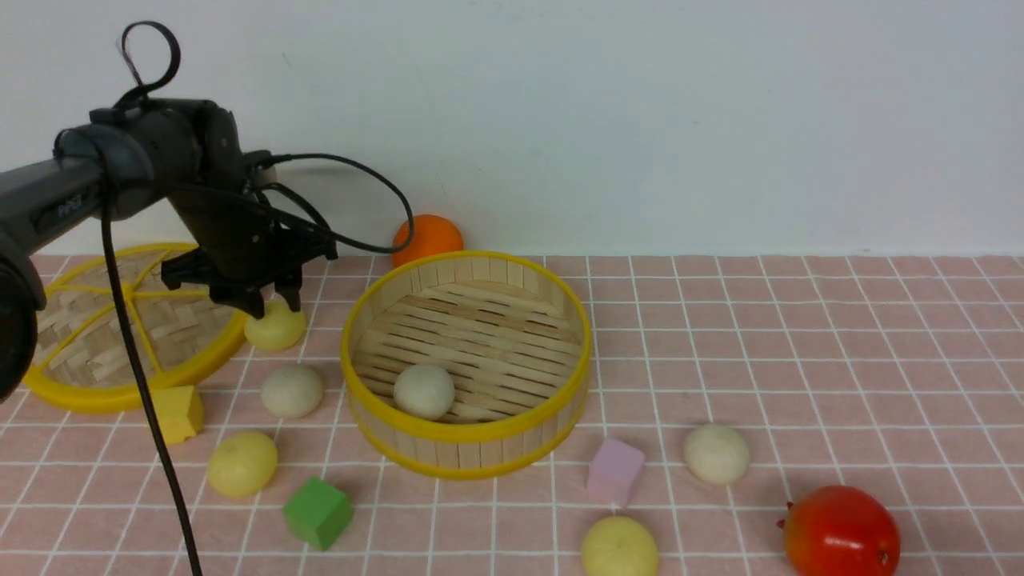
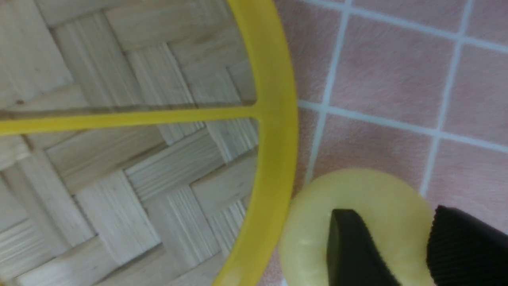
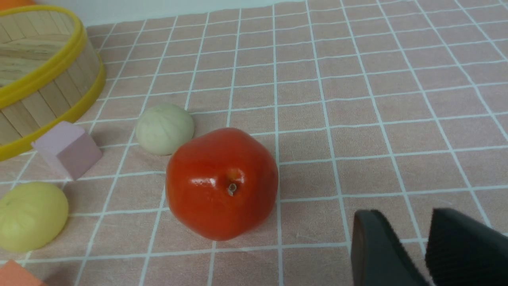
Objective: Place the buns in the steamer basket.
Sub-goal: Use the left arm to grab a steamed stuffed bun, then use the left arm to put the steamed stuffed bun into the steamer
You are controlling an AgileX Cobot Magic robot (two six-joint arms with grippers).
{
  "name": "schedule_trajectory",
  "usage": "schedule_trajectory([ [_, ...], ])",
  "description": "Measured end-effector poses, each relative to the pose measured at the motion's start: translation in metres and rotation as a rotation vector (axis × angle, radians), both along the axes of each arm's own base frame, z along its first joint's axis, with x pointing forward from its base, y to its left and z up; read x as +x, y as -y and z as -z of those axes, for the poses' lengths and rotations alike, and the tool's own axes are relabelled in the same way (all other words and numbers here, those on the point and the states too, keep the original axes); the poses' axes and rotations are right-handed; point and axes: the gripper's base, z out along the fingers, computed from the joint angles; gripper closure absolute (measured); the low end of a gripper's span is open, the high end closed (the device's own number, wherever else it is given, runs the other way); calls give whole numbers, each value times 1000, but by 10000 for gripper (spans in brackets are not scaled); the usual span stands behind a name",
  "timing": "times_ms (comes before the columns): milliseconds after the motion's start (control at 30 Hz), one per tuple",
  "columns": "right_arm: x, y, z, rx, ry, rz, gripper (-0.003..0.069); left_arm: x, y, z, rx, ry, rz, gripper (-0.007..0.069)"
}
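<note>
Your left gripper [image 1: 274, 306] sits on pale yellow bun [image 1: 276, 330] just beside lid [image 1: 72, 328]; jaws partly apart, grip impossible to tell. Your right gripper [image 3: 426, 248] parted, empty. One off-white bun [image 1: 424, 390] inside steamer basket [image 1: 468, 448].

Left arm [image 1: 48, 200]: dark grey tube link, faint pale lettering. Black wrist housing [image 1: 232, 232]. Black cables [image 1: 149, 400], one looped on top, one hanging. Left fingers [image 2: 353, 250] and right fingers [image 3: 377, 254]: black, ribbed pads.
</note>
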Motion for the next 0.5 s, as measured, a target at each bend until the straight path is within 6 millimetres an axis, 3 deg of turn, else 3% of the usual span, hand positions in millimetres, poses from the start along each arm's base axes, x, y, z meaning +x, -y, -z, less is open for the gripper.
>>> schedule_trajectory([
  [133, 0, 0, 0, 0, 0, 0, 419, 1, 0, 0, 4, 7, 1, 413],
  [300, 0, 0, 0, 0, 0, 0, 419, -2, -2, -11, 24, 18, 7, 583],
  [400, 0, 0, 0, 0, 0, 0, 419, -6, -3, -26, 31, 28, 9, 612],
  [500, 0, 0, 0, 0, 0, 0, 419, -17, 1, -66, 12, 91, 21, 612],
])
